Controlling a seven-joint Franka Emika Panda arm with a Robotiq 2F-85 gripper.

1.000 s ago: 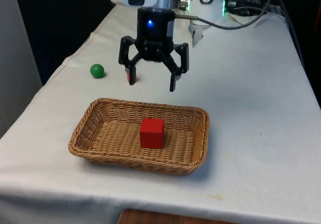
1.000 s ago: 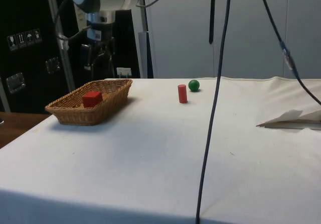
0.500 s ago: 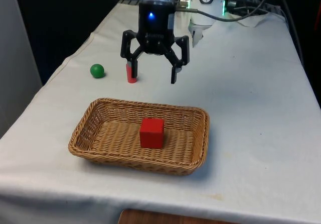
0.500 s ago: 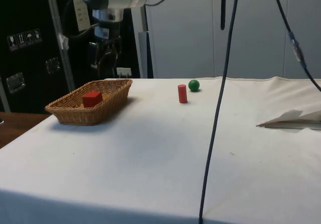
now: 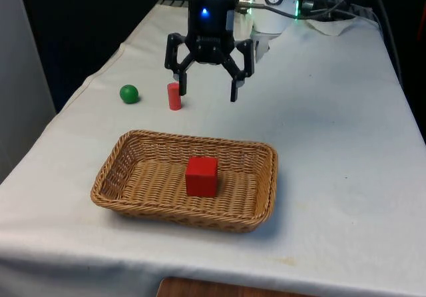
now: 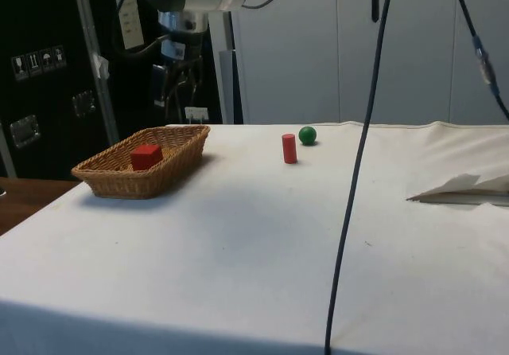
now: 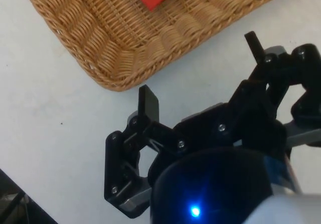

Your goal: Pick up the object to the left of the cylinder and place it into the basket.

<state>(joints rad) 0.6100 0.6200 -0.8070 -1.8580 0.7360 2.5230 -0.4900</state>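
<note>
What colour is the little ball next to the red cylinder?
Green. The ball sits on the white cloth at the cylinder's left in the front view, where its colour shows best.

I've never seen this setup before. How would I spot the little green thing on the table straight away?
Start from the wicker basket holding a red cube, then look beyond it toward the front view's left edge of the white cloth. There a green ball sits beside an upright red cylinder, apart from it. It is the only green, round object.
</note>
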